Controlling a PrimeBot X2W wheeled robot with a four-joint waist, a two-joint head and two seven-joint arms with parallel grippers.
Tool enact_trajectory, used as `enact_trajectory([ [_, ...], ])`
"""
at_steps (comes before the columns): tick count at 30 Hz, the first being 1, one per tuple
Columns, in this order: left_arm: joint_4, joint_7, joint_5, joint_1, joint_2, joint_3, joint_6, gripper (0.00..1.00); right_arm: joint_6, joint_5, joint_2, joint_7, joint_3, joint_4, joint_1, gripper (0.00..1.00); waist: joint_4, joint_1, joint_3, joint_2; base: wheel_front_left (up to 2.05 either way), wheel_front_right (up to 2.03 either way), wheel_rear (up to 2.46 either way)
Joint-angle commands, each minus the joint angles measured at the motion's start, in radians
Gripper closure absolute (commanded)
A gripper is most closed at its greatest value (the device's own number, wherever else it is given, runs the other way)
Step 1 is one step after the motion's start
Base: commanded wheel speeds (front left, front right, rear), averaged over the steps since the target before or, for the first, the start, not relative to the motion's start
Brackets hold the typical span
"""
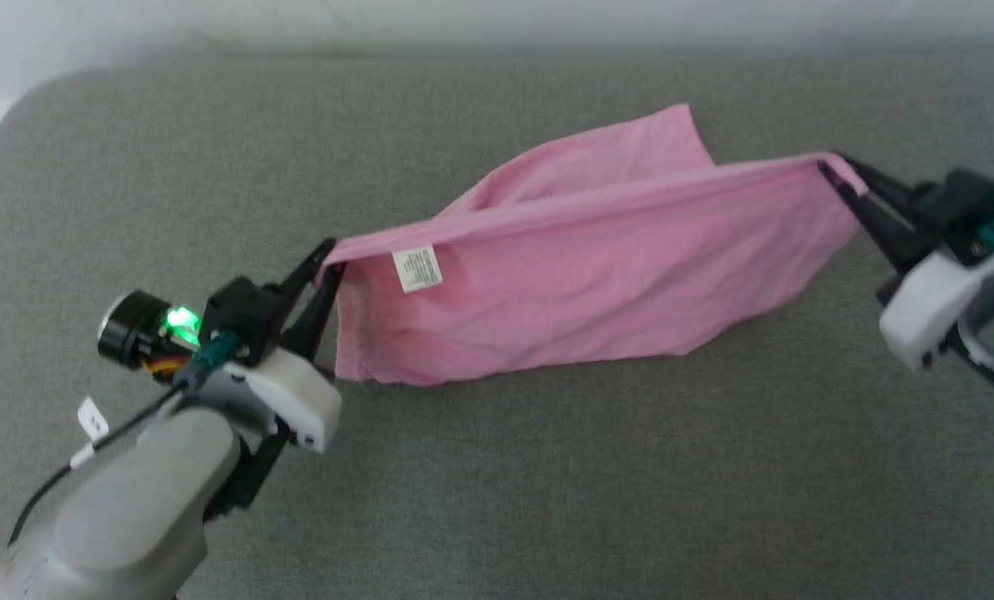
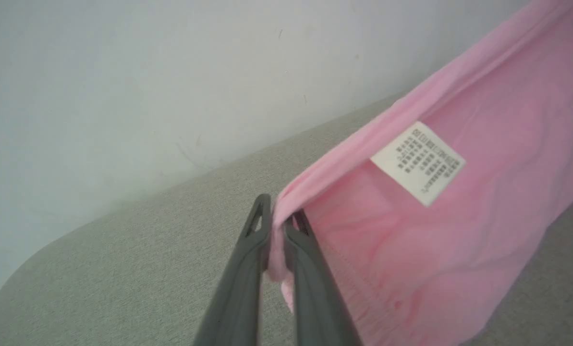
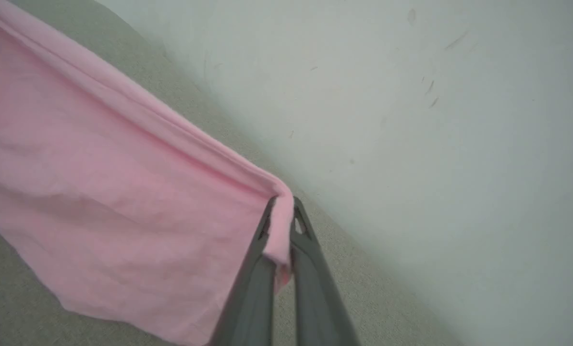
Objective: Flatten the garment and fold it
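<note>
left forearm (image 1: 122, 508) sits closest to the lens. its left gripper (image 1: 328, 262) is pinched tight on one waistband corner of the garment (image 1: 580, 292), with the white label (image 1: 417, 268) just beside the pinch. garment hangs stretched between both grippers: top edge taut, lower hem touching the grey padded surface (image 1: 546, 483). right gripper (image 1: 831, 165) is clamped on the opposite corner.

risks:
- both grips are thin tip pinches, so more tension could pull a corner out.
- back layer bunches behind the taut edge, so lowering now likely traps a fold.
</note>
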Motion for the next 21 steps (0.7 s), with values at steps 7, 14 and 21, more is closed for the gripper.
enact_trajectory([
  [7, 0.165, -0.024, 0.009, -0.143, -0.076, 0.016, -0.054, 1.00, -0.002, 0.024, 0.061, 0.050, 0.228, 0.281, -0.370, 1.00, 0.096, -0.0004, 0.228, -0.0001, 0.00, 0.00, 0.00],
  [14, 0.256, -0.048, 0.022, -0.219, -0.135, 0.005, -0.099, 1.00, -0.002, 0.035, 0.159, 0.019, 0.350, 0.561, -0.571, 1.00, 0.138, -0.0004, 0.299, -0.0001, 0.00, 0.00, 0.00],
  [21, 0.303, -0.062, 0.041, -0.247, -0.176, -0.023, -0.130, 1.00, -0.002, 0.105, 0.217, 0.039, 0.461, 0.742, -0.621, 1.00, 0.162, -0.0004, 0.292, -0.0001, 0.00, 0.00, 0.00],
])
